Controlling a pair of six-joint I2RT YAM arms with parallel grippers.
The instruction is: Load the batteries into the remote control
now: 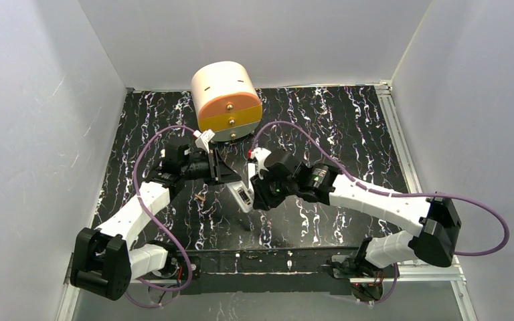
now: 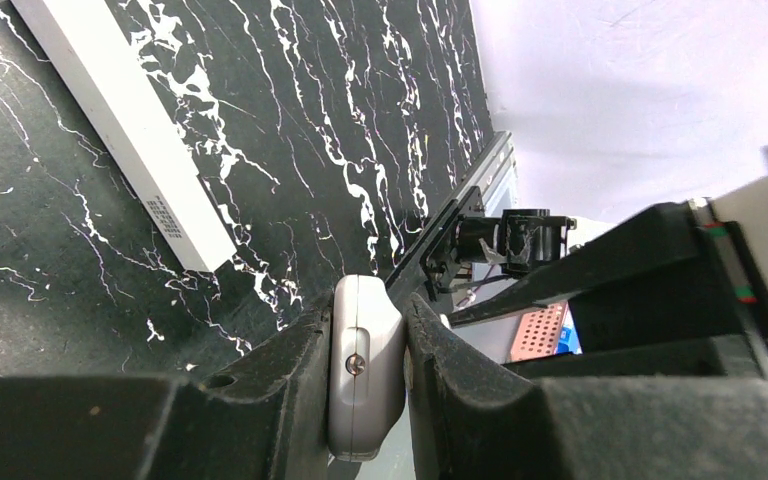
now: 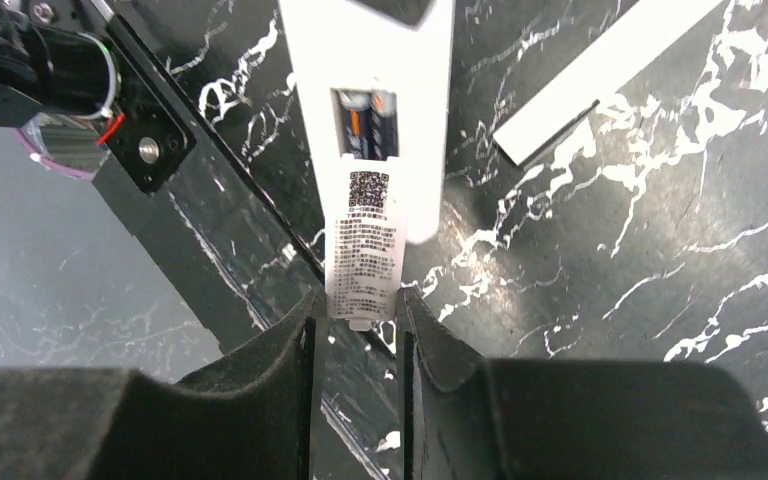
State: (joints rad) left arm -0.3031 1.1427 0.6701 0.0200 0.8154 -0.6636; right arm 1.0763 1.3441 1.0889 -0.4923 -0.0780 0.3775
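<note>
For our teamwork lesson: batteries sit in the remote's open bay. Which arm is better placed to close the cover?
Right, probably: the right gripper holds the cover beside the batteries; the left gripper seems to clamp the remote at its far end.

White remote control (image 3: 415,150) at mid-worktop, slightly toward the near edge, plain back facing up, battery bay open. Two batteries (image 3: 367,122) sit side by side inside (dark, orange bands); its labelled cover (image 3: 365,250) overhangs the rounded end.

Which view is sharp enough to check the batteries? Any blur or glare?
Right wrist: batteries and cover print sharp, no glare. Left wrist: remote clear, wall washed out, right edge blurred. Top: even light, batteries too small to see.
</note>
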